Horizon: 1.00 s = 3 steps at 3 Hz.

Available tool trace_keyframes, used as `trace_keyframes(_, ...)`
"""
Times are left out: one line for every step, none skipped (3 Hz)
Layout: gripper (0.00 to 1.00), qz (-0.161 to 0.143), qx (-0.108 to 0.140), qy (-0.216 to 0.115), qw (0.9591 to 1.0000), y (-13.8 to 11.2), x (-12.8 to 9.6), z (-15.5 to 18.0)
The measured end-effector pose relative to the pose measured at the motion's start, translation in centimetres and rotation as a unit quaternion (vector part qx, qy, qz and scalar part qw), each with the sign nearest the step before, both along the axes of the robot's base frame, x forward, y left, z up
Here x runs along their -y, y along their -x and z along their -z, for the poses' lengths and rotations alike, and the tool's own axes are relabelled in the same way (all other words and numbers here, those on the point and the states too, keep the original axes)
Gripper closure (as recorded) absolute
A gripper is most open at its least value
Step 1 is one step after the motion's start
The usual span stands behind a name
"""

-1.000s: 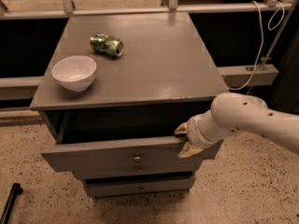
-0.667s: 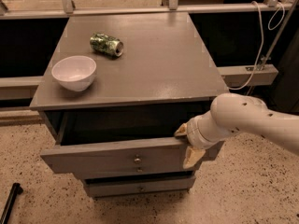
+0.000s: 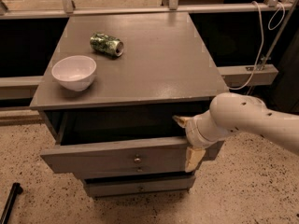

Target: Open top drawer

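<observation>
Nearest is a speckled terrazzo floor (image 3: pixel 243 190), with a black rod (image 3: pixel 9 203) lying at the lower left corner. On it stands a grey cabinet (image 3: pixel 154 64) with three drawer fronts stacked at its near face. The bottom drawer (image 3: pixel 140 186) is shut, and only a sliver of the middle one shows under the one above it.

The top drawer (image 3: pixel 107 157) is pulled out toward the near side, its dark inside open to view and its small round knob (image 3: pixel 137 160) at the centre of the wide front. The white arm (image 3: pixel 261 120) comes in from the right, and the gripper (image 3: pixel 187 140) sits at the right end of that drawer's front. Its jaws stand apart and straddle the panel's top edge, one tan fingertip (image 3: pixel 180 120) over the drawer's inside, the other hanging down the outer face.

On the cabinet's flat top, a white bowl (image 3: pixel 74 72) stands upright near the left edge. Farther back, apart from it, a green can (image 3: pixel 107 45) lies on its side.

Beyond the cabinet a pale ledge (image 3: pixel 247 71) runs left to right across dark openings. A white cable (image 3: pixel 256 45) hangs down to it on the far right.
</observation>
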<state>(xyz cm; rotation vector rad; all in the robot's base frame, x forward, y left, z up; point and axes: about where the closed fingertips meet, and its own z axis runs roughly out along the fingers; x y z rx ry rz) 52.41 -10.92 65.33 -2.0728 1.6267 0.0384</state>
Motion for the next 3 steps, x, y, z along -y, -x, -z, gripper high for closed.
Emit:
trace_keyframes(0.05, -0.008, -0.03, 0.014, 0.9994, 1.1, -0.2, 0.6)
trace_keyframes(0.21, -0.016, -0.095, 0.039, 0.9946, 4.5, 0.1, 1.4)
trace_keyframes(0.26, -0.023, -0.142, 0.053, 0.9882, 7.2, 0.4, 1.7)
